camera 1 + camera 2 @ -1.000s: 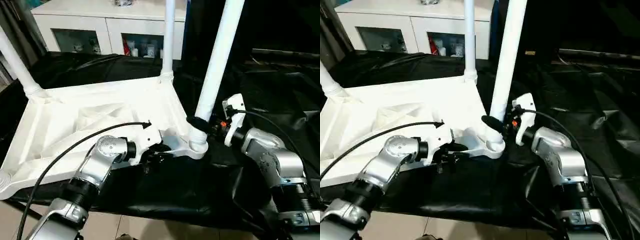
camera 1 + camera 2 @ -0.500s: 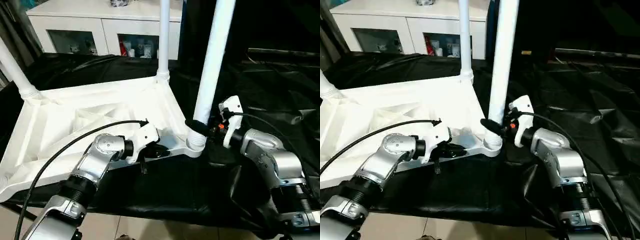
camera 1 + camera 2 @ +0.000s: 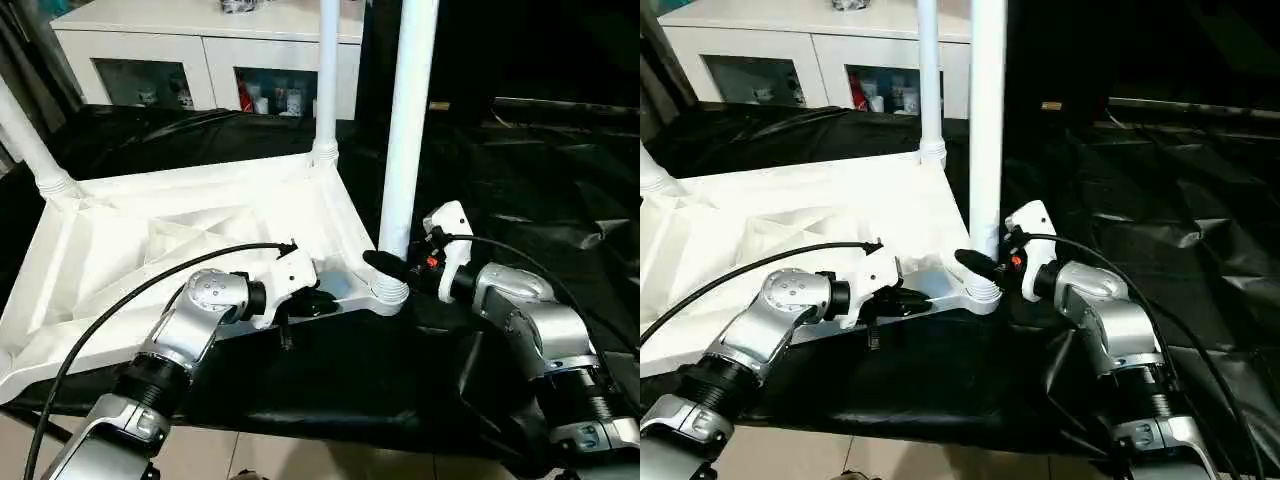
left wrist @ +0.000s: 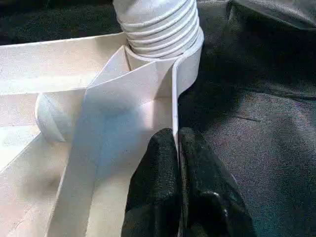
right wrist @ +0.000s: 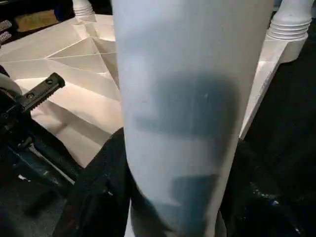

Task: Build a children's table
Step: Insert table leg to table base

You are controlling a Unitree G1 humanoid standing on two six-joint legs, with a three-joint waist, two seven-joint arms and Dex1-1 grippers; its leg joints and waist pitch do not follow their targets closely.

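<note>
On the black-draped counter (image 3: 500,170) the left claw (image 4: 177,148) pinches the upturned tabletop's (image 3: 190,225) near rim while the right claw (image 3: 388,268), wrapped round the leg (image 3: 405,120), has swung it from leaning to upright, so it probably seats squarely in the near-right socket (image 3: 390,291).

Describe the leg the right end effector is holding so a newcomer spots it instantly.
Start at the upside-down white tabletop on the black sheet. At its near right corner a white leg stands in its socket. It is the leg nearest the robot, gripped low down by the right end effector.
</note>
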